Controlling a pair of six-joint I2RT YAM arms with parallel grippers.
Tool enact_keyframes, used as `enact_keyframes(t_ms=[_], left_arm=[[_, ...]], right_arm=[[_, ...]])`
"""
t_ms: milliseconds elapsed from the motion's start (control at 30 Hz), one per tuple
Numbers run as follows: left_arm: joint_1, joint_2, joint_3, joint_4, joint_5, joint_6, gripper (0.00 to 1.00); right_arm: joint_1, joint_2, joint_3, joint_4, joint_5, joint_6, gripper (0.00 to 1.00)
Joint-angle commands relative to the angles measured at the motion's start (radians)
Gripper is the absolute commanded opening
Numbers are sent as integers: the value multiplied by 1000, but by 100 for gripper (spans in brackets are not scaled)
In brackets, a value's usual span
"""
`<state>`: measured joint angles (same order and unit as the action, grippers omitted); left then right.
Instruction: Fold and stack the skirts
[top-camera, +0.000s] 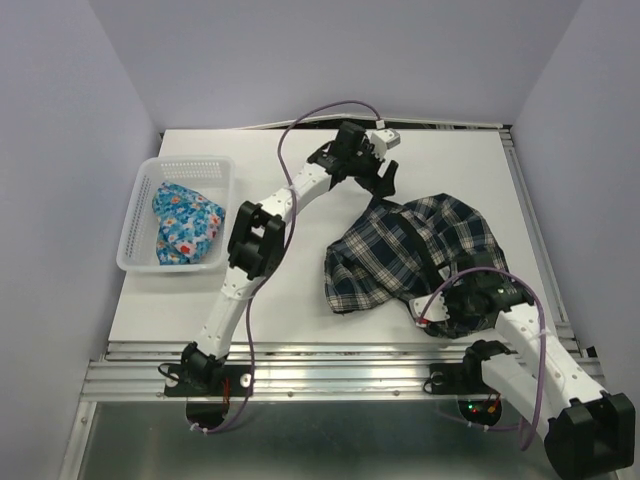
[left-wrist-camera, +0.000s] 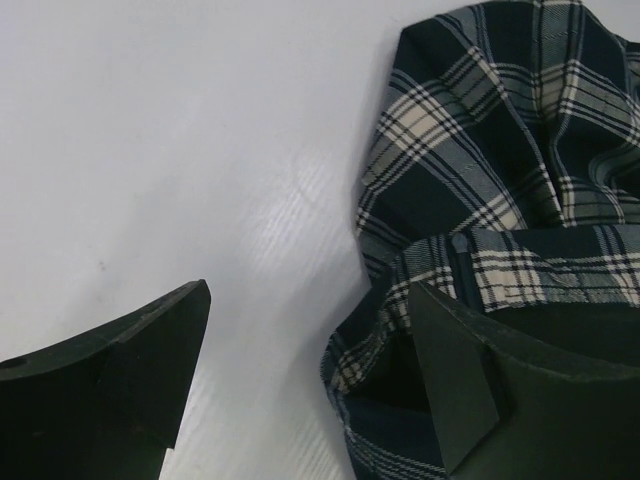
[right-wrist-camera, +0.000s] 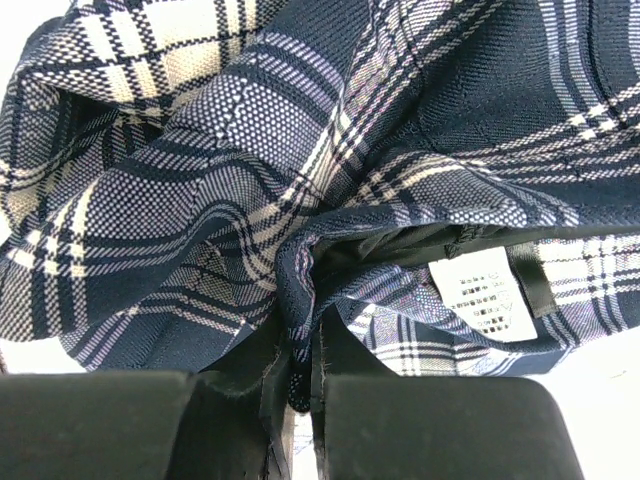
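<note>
Plaid skirt (top-camera: 415, 250) rumpled, floral skirt (top-camera: 185, 225) bunched

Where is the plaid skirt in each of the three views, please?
Top external: the plaid skirt lies crumpled right of centre on the white table.
Left wrist: it fills the right side, beside the open left gripper.
Right wrist: it fills nearly the whole picture; the right gripper pinches a fold at the bottom.
Shared landmark: the white table, bare beside the cloth in every view.

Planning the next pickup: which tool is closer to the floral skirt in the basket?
Left. The left tool is open at the far edge of the plaid skirt, right of the floral skirt. The right tool pinches the plaid skirt farther off, near the front.
</note>
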<state>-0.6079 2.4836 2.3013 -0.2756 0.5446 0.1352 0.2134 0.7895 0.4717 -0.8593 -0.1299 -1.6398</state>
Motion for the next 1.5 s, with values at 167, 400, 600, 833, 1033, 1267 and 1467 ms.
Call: enact_keyframes(t_ms=[167,400,600,833,1033,1267,1467], left_arm=[[-82,41,-23,21,110,-16,93],[-98,43,-86,-36,58,20,65],[-67,-41,-140,-37,66,30,12],[36,-333,-287,30,-23,32,0],[109,-580,-396,85,-119,78,0],[149,-782,-557,111,-259,124,0],[235,-899,-604,59,-288,110,0]], right_arm=[[-3,16,-11,8,44,-64,1],[-3,19,-2,34,49,-32,1],[-3,13,5,40,59,-5,1],[-3,77,88,114,58,148,1],[-3,264,347,190,10,365,1],[-123,436,666,194,-74,501,1],[-276,499,881,174,-250,630,1]])
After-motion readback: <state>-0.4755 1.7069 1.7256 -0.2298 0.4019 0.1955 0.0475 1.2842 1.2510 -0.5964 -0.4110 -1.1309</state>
